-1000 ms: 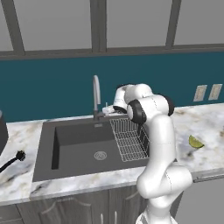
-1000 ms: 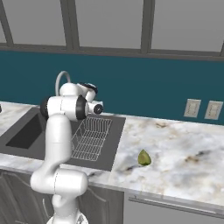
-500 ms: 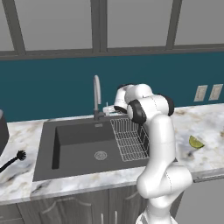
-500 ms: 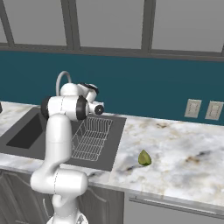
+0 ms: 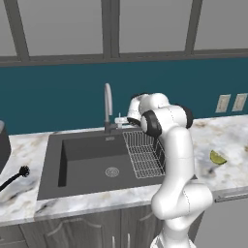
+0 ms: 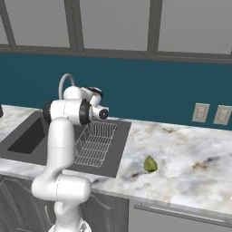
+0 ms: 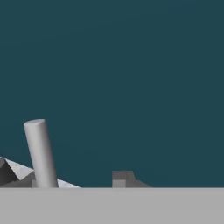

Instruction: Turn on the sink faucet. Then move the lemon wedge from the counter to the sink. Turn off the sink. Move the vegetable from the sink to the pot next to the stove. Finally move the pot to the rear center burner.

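Note:
The sink faucet (image 5: 107,103) rises as a slim grey gooseneck behind the dark sink (image 5: 82,162). My gripper (image 5: 119,121) sits low beside the faucet's base, on its right, by the small lever handle; its fingers are too small to read there. In the hand view the faucet's grey lever handle stands at the lower left against the teal wall. No water shows in the basin. The lemon wedge (image 5: 217,157) lies on the marble counter (image 5: 227,140) to the right of the arm, and from the right base view this lemon wedge (image 6: 150,164) rests near the counter's front edge.
A wire rack (image 5: 145,153) fills the sink's right side, under my arm. A black dish brush (image 5: 14,177) lies on the counter left of the sink. Wall outlets (image 6: 208,113) sit on the teal backsplash at the right.

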